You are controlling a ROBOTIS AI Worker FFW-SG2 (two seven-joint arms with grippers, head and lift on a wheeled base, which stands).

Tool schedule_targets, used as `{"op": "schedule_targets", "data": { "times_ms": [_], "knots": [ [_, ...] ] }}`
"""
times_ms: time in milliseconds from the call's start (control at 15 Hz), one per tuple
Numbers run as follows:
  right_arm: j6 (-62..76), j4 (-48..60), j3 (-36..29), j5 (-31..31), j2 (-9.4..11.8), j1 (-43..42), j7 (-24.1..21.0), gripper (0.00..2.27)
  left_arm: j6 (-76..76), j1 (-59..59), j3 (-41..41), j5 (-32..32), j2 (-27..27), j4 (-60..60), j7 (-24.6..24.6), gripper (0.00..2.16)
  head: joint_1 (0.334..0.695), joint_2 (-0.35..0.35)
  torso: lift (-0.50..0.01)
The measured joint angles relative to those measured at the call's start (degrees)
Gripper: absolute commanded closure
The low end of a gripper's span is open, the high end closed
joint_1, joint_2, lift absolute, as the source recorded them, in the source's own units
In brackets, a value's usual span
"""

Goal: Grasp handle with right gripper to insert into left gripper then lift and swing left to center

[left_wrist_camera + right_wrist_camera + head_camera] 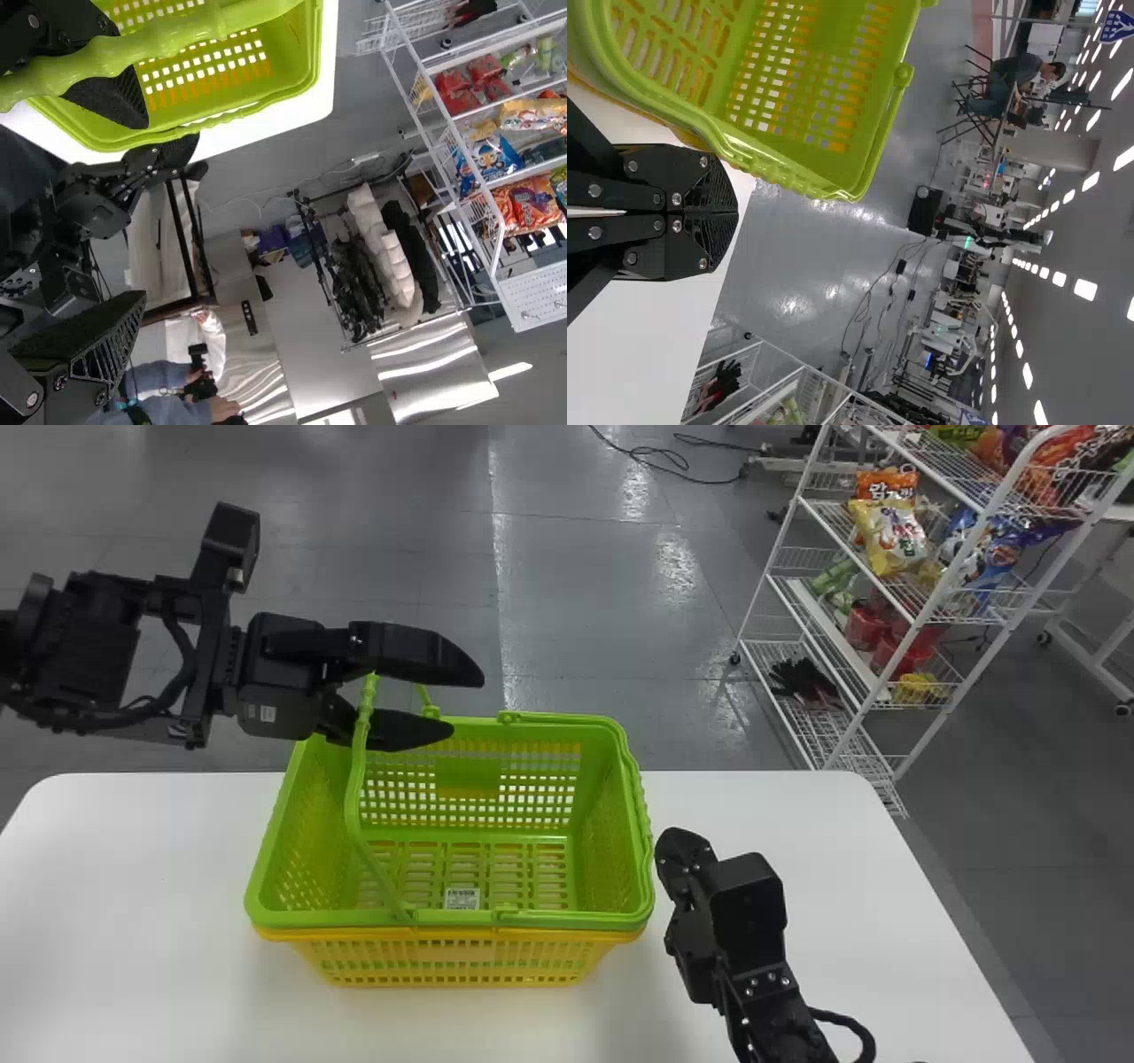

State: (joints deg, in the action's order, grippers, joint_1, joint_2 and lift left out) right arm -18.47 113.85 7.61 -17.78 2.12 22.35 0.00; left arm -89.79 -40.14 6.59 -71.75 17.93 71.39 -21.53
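Left gripper is being held open above the back-left part of the green basket, with the raised handle being carried across one finger and behind the other in the head view, so its bar appears to be sitting in the mouth. No clamping is being shown; whether a finger is being touched cannot be told. Right gripper is being held closed just beside the basket's right end, over the table, with nothing being gripped. Second handle is apparently being carried folded on the right rim near it. Load is being judged light, as no goods are being carried inside; however, a yellow basket is being nested under the green one and may be dragged up too. Handle is being read as ribbed, stiff plastic: little crush risk, but slip and roll are being expected if the pads are being loaded off-centre. Free pivoting at the rim hinges is being assumed, so the bar could be swung away by a nudge. Best hold is being put at the ribbed middle of the bar, squarely between the pads; if only a sloping leg is being pinched, the basket will probably be tilted during the lift.
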Motion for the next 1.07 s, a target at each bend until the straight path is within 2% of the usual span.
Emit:
{"op": "schedule_targets", "data": {
  "times_ms": [1067],
  "knots": [
    [-1.7,-0.4,1.7,0.1,0.7,-1.1,0.0,2.22,0.0,1.0,-0.1,-1.4,0.1,-0.2,0.1,0.16,0.695,-0.144,-0.093]
  ]
}}
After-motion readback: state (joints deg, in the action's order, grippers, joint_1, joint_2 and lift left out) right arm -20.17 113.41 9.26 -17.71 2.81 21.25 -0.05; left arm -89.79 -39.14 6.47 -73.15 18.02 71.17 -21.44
